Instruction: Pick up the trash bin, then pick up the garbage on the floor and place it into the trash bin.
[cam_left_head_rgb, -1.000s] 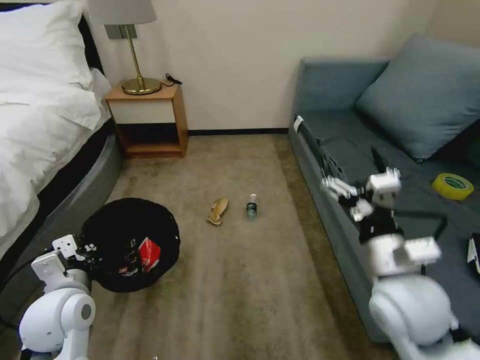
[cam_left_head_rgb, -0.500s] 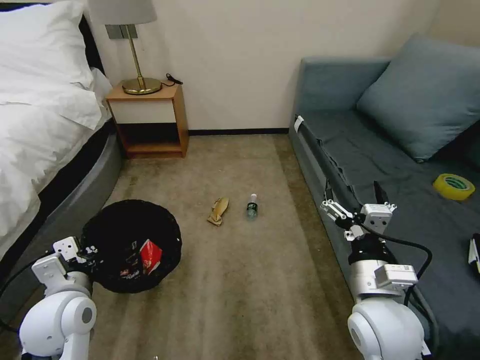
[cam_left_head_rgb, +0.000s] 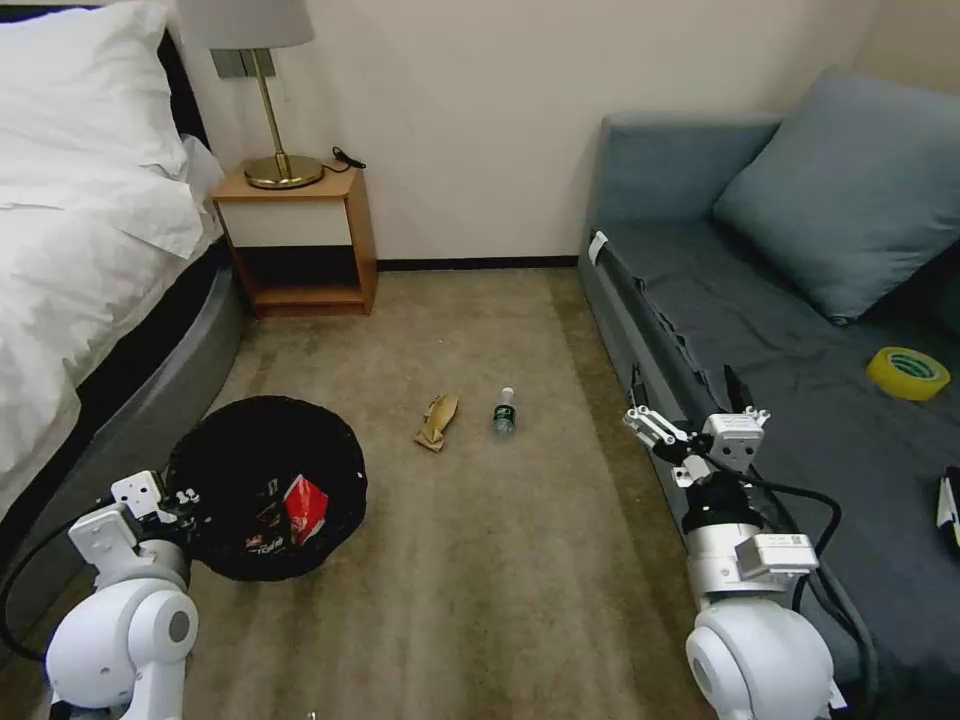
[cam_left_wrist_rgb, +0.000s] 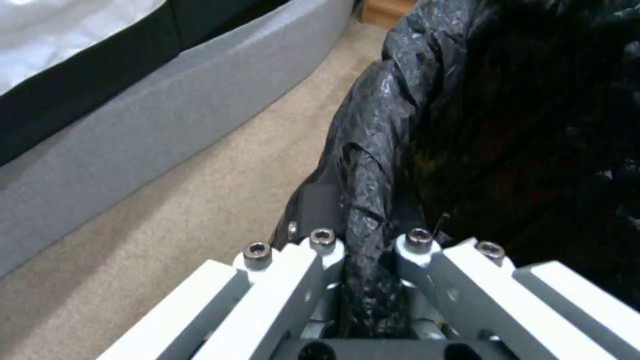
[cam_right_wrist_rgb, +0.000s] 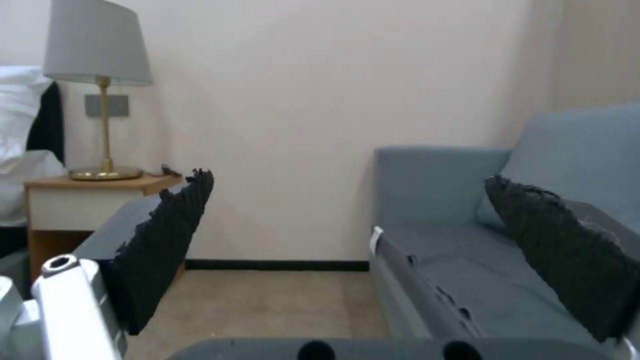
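Left gripper (cam_left_wrist_rgb: 363, 250) pinches the trash bin (cam_left_head_rgb: 262, 485) by its bag-lined rim beside the bed (cam_left_head_rgb: 90, 280). Right gripper (cam_left_head_rgb: 685, 395), fingers spread, hangs empty at the sofa (cam_left_head_rgb: 800, 330) edge.

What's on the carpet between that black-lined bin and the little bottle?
In the head view, a tan paper scrap lies between the trash bin and the bottle; otherwise bare carpet.

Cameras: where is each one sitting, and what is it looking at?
Head view: up high, looking down at carpet, trash bin, both grippers.
Left wrist view: behind the left gripper, which pinches the bin's bag-covered rim.
Right wrist view: behind the open right gripper, facing wall, lamp, sofa.
Shared: head and right wrist both see lamp and sofa.
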